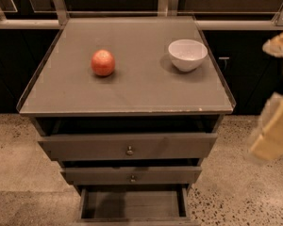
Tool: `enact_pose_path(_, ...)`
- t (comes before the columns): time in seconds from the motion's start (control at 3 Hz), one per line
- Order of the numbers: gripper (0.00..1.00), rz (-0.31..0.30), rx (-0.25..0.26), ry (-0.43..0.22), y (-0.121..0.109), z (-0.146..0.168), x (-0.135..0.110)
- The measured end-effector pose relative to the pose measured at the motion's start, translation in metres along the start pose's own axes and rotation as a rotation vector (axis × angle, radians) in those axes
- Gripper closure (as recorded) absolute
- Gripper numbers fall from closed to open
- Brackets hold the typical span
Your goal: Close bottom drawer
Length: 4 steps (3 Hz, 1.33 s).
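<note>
The bottom drawer of the grey-brown cabinet is pulled far out, and I look down into its empty inside. Its front and knob are cut off by the lower edge of the view. My gripper hangs in the air at the right edge of the view, to the right of the cabinet and well above the bottom drawer. Its two pale fingers stand apart with nothing between them, and it touches nothing.
The top drawer and the middle drawer each stick out a little, with small round knobs. On the cabinet top sit a red-orange fruit and a white bowl. Speckled floor surrounds the cabinet; dark cabinets stand behind.
</note>
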<state>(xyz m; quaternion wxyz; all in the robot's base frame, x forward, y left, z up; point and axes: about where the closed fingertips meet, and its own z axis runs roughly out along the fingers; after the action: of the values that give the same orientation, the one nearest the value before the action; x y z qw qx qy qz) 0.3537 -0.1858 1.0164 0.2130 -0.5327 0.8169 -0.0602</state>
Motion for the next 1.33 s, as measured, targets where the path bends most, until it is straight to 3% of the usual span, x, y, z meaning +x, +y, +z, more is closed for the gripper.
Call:
enact_pose_path(1.0, 0.00, 0.136, -0.041, -0.009, 0.056, 0.029, 0.030)
enact_pose_path(1.33, 0.00, 0.221, -0.101, -0.003, 0.092, 0.068, 0.049)
